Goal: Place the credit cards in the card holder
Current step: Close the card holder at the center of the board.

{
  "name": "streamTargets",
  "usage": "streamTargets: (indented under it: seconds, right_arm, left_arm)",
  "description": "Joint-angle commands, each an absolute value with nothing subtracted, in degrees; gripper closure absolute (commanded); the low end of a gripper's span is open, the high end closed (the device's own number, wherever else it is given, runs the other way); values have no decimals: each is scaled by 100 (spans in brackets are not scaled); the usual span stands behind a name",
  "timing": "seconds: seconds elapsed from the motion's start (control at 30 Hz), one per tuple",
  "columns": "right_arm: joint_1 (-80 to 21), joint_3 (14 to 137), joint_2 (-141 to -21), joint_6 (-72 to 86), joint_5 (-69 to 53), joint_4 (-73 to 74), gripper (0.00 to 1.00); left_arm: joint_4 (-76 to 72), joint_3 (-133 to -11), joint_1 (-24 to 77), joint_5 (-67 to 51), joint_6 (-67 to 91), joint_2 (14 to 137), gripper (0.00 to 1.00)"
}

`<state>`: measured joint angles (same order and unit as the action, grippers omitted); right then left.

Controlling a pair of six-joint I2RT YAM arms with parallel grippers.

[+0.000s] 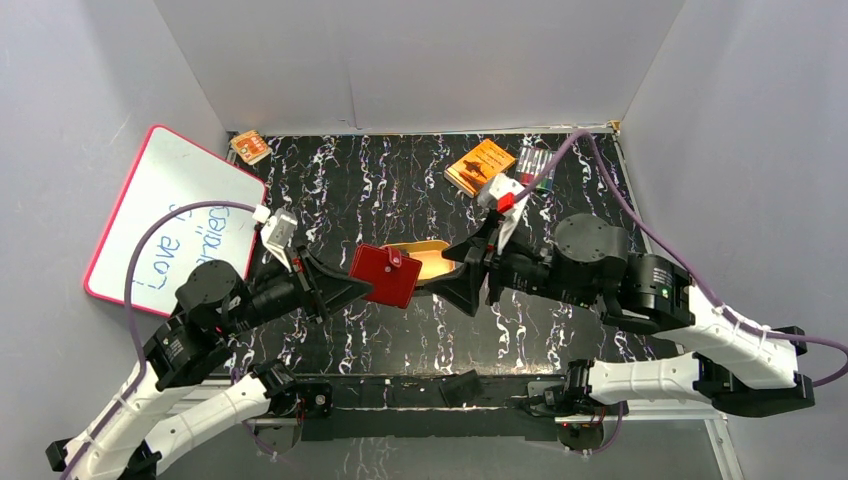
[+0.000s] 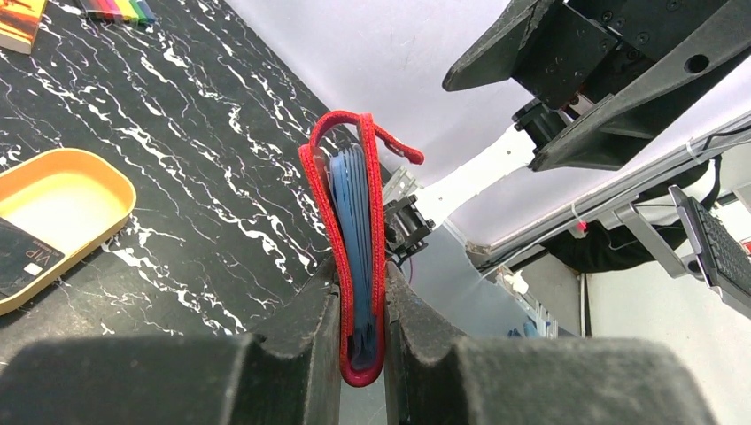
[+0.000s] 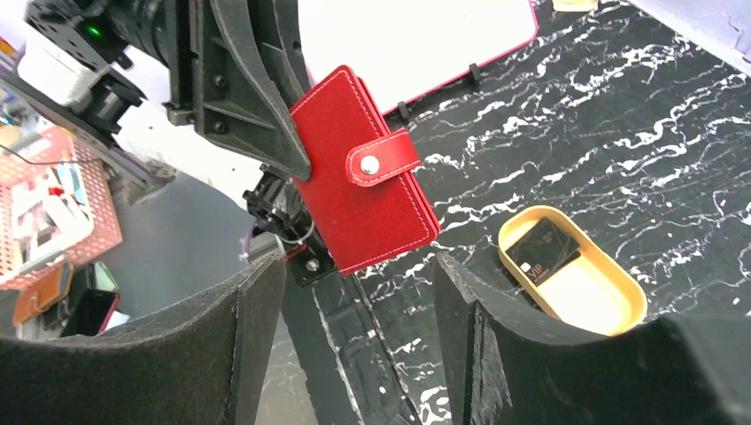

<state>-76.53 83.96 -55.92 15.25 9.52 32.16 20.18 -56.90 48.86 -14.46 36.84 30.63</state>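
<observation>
left gripper [image 2: 363, 354]: jaws narrow, clamped on dark red leather-look folding card holder [image 3: 363, 208], held aloft, snap strap [image 3: 383, 159] unfastened, sticking out | right gripper [image 3: 359, 292]: jaws wide, empty, at holder's 3 o'clock in top view | black credit card [image 3: 542, 251]: lying in tan oval tray [image 3: 638, 312].

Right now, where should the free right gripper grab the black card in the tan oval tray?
Take the small flat black card by its edge facing the tan oval tray's bare middle, coming down from above with the open right gripper. It lies tucked against the tray's end wall, so its rim probably blocks coming in sideways.
</observation>
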Motion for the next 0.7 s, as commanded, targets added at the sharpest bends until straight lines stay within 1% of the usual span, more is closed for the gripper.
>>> streamTargets:
  seconds: [0.0, 0.13, 0.33, 0.43, 0.53, 0.67]
  right_arm:
    - [-7654, 9055, -6165, 1154, 1079, 3593, 30]
    - [-7650, 9705, -6812, 969, 1228, 4138, 34]
    - [-7653, 9857, -6983, 805, 1386, 4025, 43]
    - [-7655, 9862, -6975, 799, 1509, 3994, 49]
    - [-7654, 9826, -6900, 800, 1806, 3979, 51]
    - [-7651, 9756, -6804, 787, 2024, 3946, 50]
  left_arm:
    - [2112, -6107, 4905, -1572, 3757, 3345, 100]
    - [2532, -6560, 4908, -1560, 3889, 3790, 100]
    - [2550, -6732, 4909, -1582, 4021, 3906, 100]
    - [2597, -6775, 4904, -1577, 3990, 3924, 100]
    - [2628, -6776, 4904, -1581, 3968, 3921, 100]
    - [2628, -6750, 4905, -1580, 3945, 3942, 100]
